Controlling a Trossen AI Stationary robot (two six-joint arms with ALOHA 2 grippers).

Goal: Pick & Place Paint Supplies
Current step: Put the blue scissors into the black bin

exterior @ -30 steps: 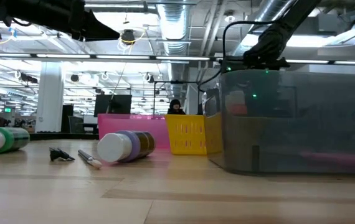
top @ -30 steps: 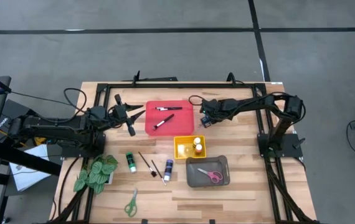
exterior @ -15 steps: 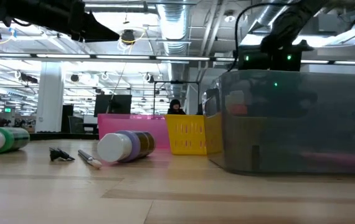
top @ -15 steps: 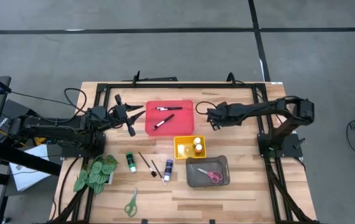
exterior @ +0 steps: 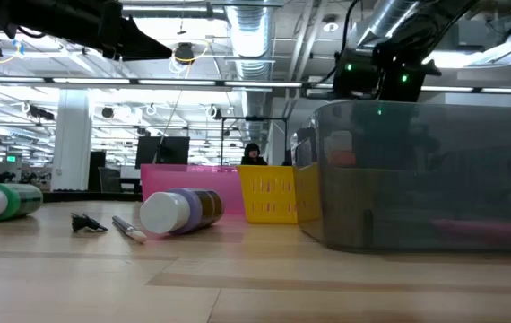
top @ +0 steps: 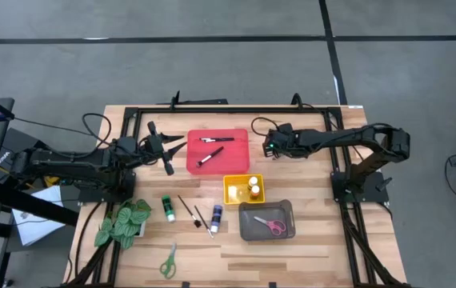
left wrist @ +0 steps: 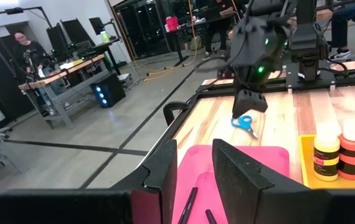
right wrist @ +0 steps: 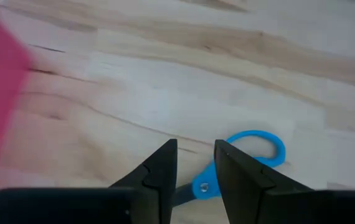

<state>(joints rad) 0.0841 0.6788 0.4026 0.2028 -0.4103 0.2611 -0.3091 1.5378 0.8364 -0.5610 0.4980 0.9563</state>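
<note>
The blue-handled scissors (right wrist: 247, 160) lie flat on the wood beside the red tray (top: 232, 160). My right gripper (right wrist: 195, 167) hangs just over them, pointing down, open by a narrow gap, its fingers on either side of the pivot; the left wrist view shows the right gripper (left wrist: 251, 107) above the scissors (left wrist: 245, 123). My left gripper (left wrist: 195, 168) waits left of the red tray, narrowly open and holding nothing. Two brushes (top: 210, 148) lie in the red tray. A green bottle (top: 168, 208), a purple bottle (top: 215, 216), two brushes (top: 190, 210) and green scissors (top: 168, 260) lie on the table.
A yellow tray (top: 233, 192) holds a yellow and a red bottle. A grey tray (top: 248, 228) holds pink scissors (top: 271, 225). A leafy plant (top: 124, 222) sits at the near left. A black frame rail (top: 212, 110) runs along the far edge. Bare wood lies right of the grey tray.
My right gripper swung a little toward the table's right, then back toward the far edge, and its wrist turned; it now stands over the blue scissors. The left arm kept still.
</note>
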